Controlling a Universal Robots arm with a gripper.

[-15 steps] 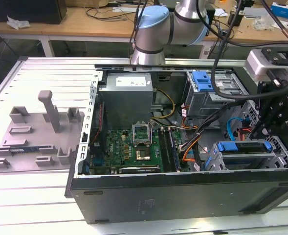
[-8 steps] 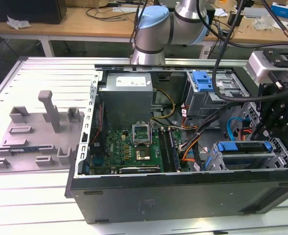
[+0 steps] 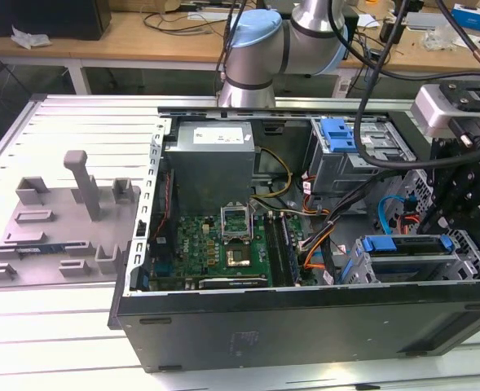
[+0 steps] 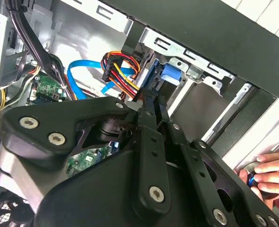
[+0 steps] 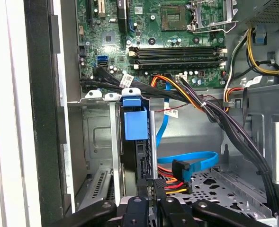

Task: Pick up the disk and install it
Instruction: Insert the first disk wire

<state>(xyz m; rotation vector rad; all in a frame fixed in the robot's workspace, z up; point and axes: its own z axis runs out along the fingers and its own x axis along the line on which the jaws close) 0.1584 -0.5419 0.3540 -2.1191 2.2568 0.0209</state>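
In the exterior view an open computer case lies on its side on the tabletop. The arm comes in from twelve o'clock. The hand hangs at three o'clock, over the case's drive end. The disk sits in a metal bay at about four o'clock of the case, its blue frame uppermost, just below the hand. The motherboard fills the case's middle, with a grey metal box above it at twelve o'clock. A grey fixture plate lies at nine o'clock, apart from the case.

In the second wrist view the hand has its two black fingers pressed together with only a thin slit between them. Their tips lie against the near end of the disk, which stands on edge in the bay beside a blue tab. A bundle of orange, red and yellow wires runs close by. A person's fingers hold a small dark object beyond the case's outer edge.

In the first wrist view the hand meets the disk at its near end. The disk stands upright in the drive cage, and the blue tab is at its far end.
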